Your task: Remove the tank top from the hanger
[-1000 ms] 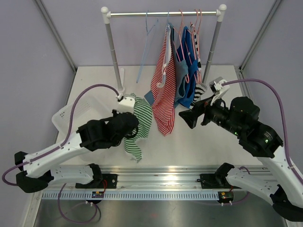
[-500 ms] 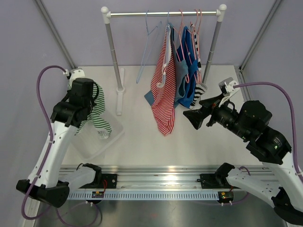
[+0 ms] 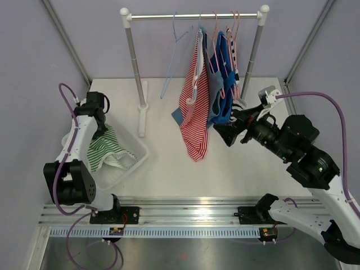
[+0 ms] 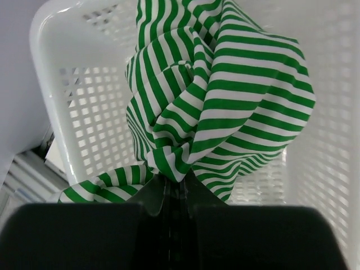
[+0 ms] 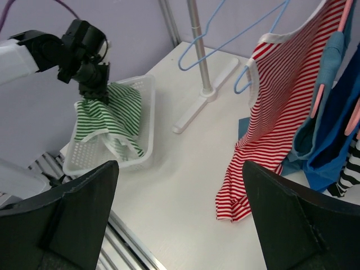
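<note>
The left gripper [image 4: 171, 188] was found clamped on the green-striped tank top [image 4: 225, 107], held over the white basket [image 4: 84, 112]. Release is judged best made low, over the basket's middle, so no hem is draped across its rim. The cloth was noted bunched and creased, its lower folds inside the basket. The right gripper [image 3: 225, 134], well apart from the basket, was held spread and empty.

- Counter [image 3: 169, 174]: open strip between basket [image 3: 129, 169] and red-striped top [image 3: 195, 115].
- Basket: far left, filled by green top [image 3: 107, 153].
- Rack post [image 3: 134, 79] and foot [image 3: 142, 121]: just behind basket.
- Blue hanger [image 3: 169, 76]: bare wire in the gap between post and red-striped top.
- Hung tops: packed close along the right half of rail [image 3: 163, 17].
</note>
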`<state>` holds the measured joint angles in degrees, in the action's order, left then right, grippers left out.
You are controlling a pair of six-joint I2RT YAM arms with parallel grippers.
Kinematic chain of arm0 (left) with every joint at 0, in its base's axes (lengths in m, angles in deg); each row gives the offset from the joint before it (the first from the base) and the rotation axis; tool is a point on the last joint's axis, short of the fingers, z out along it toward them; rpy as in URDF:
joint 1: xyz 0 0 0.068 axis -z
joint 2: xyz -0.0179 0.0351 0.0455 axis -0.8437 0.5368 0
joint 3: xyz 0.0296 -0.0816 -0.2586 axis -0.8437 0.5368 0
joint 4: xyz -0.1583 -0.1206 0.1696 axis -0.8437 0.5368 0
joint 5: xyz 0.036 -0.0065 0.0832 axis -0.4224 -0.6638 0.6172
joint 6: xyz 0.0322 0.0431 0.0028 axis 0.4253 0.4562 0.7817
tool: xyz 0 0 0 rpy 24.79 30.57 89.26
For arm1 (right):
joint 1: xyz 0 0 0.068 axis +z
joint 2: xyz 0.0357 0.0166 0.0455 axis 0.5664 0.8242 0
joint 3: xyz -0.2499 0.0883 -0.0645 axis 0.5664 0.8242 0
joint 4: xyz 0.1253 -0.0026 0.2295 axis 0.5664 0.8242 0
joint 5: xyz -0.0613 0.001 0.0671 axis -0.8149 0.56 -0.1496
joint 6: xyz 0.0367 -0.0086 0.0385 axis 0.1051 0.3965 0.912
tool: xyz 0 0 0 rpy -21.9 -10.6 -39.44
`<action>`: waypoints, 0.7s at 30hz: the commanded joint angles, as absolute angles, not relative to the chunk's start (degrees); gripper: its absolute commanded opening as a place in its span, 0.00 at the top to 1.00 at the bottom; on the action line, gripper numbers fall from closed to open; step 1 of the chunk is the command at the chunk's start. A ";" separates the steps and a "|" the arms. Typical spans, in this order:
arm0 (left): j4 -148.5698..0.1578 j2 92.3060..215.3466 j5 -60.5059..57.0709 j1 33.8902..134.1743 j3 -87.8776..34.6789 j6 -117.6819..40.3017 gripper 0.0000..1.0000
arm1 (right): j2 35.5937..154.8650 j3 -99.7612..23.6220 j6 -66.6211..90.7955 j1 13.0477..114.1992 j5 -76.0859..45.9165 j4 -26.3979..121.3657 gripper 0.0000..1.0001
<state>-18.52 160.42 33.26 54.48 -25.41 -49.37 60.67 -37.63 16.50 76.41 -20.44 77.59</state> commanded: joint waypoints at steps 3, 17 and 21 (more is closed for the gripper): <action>-21.21 163.84 30.66 48.49 -26.15 -51.63 1.00 | 65.47 -37.76 17.93 76.68 -31.06 72.65 0.00; -24.38 144.36 19.98 52.68 -27.03 -49.08 0.01 | 86.62 -57.51 16.00 76.68 -44.69 80.54 0.00; -25.78 130.23 18.68 56.21 -25.45 -49.61 0.01 | 96.92 -69.91 15.64 76.51 -51.44 87.83 0.02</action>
<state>-23.33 137.99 20.87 54.29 -25.43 -49.98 91.73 -63.80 16.63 76.45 -44.40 83.55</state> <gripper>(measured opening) 0.987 0.985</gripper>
